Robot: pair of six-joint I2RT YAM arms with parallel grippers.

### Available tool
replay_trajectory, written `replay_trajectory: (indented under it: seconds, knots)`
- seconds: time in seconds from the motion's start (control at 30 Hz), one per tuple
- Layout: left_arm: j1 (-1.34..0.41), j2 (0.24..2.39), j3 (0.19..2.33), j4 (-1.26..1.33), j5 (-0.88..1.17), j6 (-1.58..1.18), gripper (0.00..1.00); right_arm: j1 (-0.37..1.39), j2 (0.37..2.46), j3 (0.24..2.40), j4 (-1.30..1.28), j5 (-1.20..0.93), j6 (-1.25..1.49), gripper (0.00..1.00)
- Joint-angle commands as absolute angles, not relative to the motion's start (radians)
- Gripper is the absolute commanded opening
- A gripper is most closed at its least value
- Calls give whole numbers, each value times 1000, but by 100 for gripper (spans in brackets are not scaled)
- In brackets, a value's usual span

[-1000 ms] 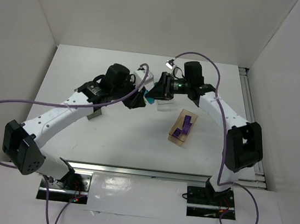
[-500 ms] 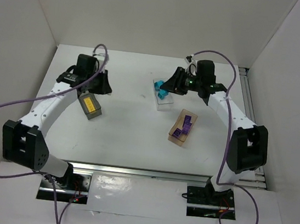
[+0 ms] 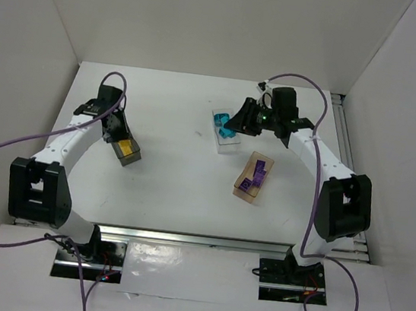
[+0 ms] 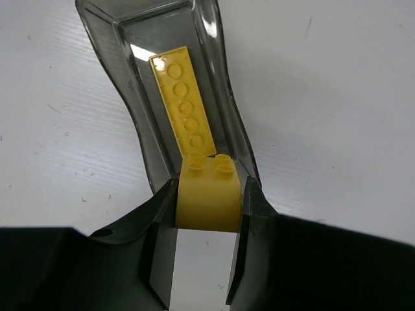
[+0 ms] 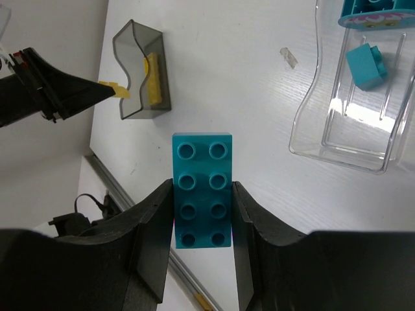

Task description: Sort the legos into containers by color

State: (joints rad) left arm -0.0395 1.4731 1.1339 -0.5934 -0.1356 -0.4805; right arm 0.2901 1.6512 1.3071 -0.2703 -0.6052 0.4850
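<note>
Yellow brick (image 4: 207,201) tight in left gripper (image 4: 208,192) over grey bin (image 4: 125,81), teal brick (image 5: 202,175) tight in right gripper (image 5: 202,193).

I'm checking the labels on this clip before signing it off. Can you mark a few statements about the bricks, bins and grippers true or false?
1. The left gripper is shut on a yellow brick. True.
2. The right gripper is open and empty. False: it is shut on a teal brick.
3. The tan bin has purple bricks in it. True.
4. The dark grey bin holds a blue piece. False: a yellow plate lies in it.
5. The clear bin has a small teal piece inside. True.
</note>
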Motion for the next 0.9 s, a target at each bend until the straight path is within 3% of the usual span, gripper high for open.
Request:
replay_trajectory:
  seconds: [0.0, 0.03, 0.07, 0.1, 0.17, 0.37, 0.53, 0.73, 0.83, 0.87]
  knots:
    - [-32, 1499, 1172, -598, -195, -525, 30, 296, 1620, 1307, -259, -606, 466, 7]
    - [-32, 1499, 1172, -598, -195, -525, 41, 296, 1620, 1307, -259, -606, 466, 7]
    - [-32, 1499, 1172, -598, -195, -525, 70, 296, 1620, 1307, -259, -606, 466, 7]
    - [-32, 1499, 1172, -598, -195, -525, 86, 296, 1620, 1298, -259, -606, 466, 7]
    - [-44, 1499, 1181, -598, -195, -525, 100, 296, 1631, 1298, -259, -595, 466, 7]
    - [-77, 1437, 1245, -640, -233, -525, 100, 314, 1683, 1348, -328, -430, 419, 7]
    - [-95, 1349, 1318, -663, -221, -503, 100, 379, 1762, 1448, -383, -158, 370, 7]
    - [-129, 1327, 1407, -739, -225, -482, 100, 417, 1930, 1595, -393, -66, 370, 12]
    - [-138, 1307, 1416, -749, -225, -482, 100, 417, 2005, 1647, -380, -20, 370, 23]
    - [-138, 1307, 1407, -749, -225, -482, 100, 417, 2023, 1667, -393, -6, 382, 42]
